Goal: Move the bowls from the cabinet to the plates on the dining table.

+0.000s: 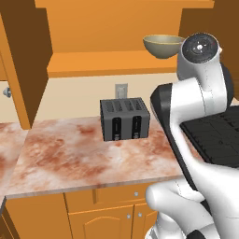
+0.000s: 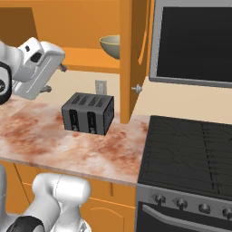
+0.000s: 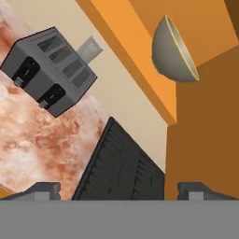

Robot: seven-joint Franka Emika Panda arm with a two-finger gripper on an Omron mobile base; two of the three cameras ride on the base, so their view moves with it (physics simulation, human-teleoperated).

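One olive-grey bowl (image 1: pixel 163 45) (image 2: pixel 111 46) (image 3: pixel 175 51) with a pale rim stands upright on the lower shelf of the open orange cabinet (image 1: pixel 102 63) (image 2: pixel 81 56) (image 3: pixel 140 28). My gripper (image 3: pixel 120 190) is open with nothing between its fingers. It hangs in the air over the counter, well short of the bowl and at about shelf height. In the hand view the scene is rolled, with the bowl at the upper right. The plates and the dining table are out of view.
A black toaster (image 1: pixel 124 119) (image 2: pixel 88 113) (image 3: pixel 49 70) sits on the marbled counter (image 1: pixel 70 158) below the cabinet. The open cabinet doors (image 1: pixel 21 70) (image 2: pixel 133 59) jut out on both sides. A black stove (image 2: pixel 190 149) lies to the right, with a microwave (image 2: pixel 195 41) above it.
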